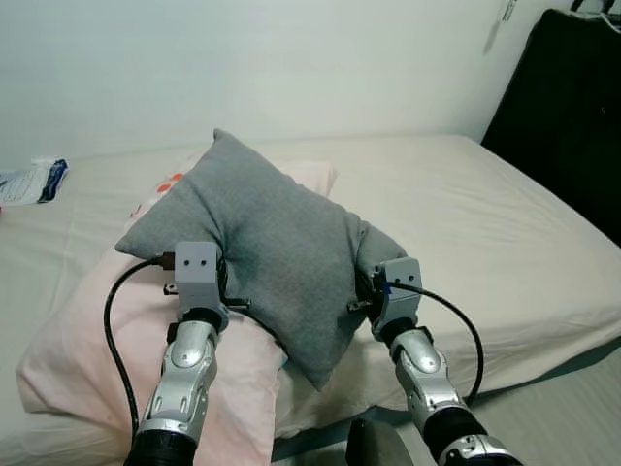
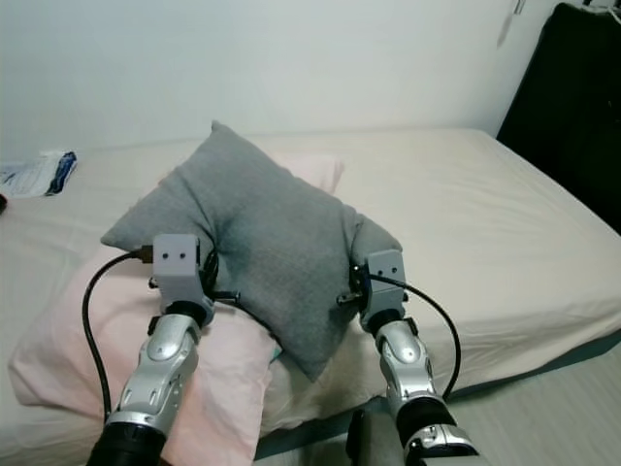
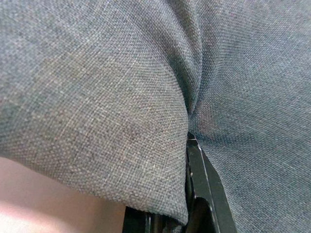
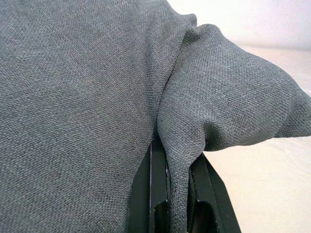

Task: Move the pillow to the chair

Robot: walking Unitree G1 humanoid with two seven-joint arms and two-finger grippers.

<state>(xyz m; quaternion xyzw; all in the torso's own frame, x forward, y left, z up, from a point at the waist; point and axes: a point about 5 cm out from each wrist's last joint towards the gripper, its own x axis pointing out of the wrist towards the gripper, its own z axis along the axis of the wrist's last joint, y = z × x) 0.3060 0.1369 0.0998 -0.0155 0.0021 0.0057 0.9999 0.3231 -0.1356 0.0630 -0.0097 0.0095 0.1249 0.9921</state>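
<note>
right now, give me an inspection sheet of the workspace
surface: bed with a cream sheet
job's things: grey pillow gripped at both sides, over a pink pillow; chair: nothing seen
clutter: white and blue packet at the bed's far left
grippers: left gripper and right gripper each pinch a fold of grey fabric
cables: black cable loops by the left arm, another black cable by the right
surroundings: white wall; dark object at far right

Two silver, jointed forearms end in boxy grey wrist housings, each trailing a looping black cable; the left end effector (image 3: 201,189) and right end effector (image 4: 177,194) have long black fingers.
</note>
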